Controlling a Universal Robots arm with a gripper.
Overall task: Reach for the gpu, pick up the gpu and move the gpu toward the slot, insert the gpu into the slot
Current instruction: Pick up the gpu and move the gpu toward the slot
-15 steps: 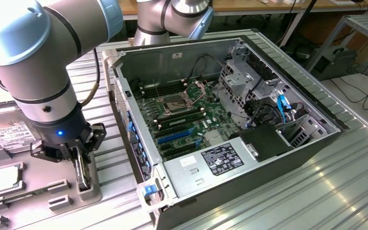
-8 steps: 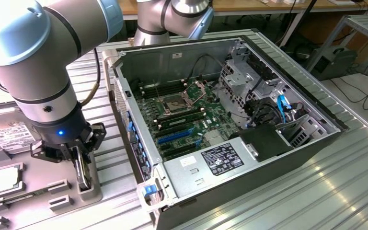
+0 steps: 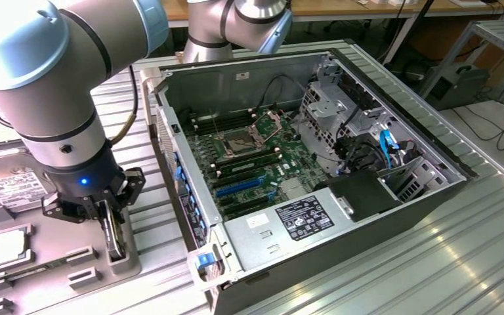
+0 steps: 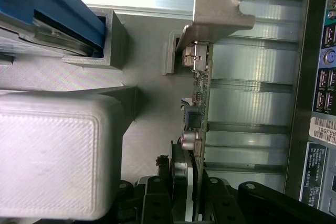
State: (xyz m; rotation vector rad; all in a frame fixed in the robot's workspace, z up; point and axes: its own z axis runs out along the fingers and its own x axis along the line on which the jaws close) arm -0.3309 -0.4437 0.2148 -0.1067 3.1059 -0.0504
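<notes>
Exterior view puts the hand (image 3: 112, 226) down over the grey holder (image 3: 123, 261) on the counter (image 3: 462, 256), to that view's left of the open computer case (image 3: 436, 161). Its fingers look pinched onto the gpu (image 3: 112, 244), which stands on edge in the holder, with its bracket at the end far from the fingers. I'd call this the pick-up step: grip made, card not yet lifted. Getting it out calls for a straight pull clear of the holder's walls. The blue slots (image 3: 237, 188) inside the case lie close together.
</notes>
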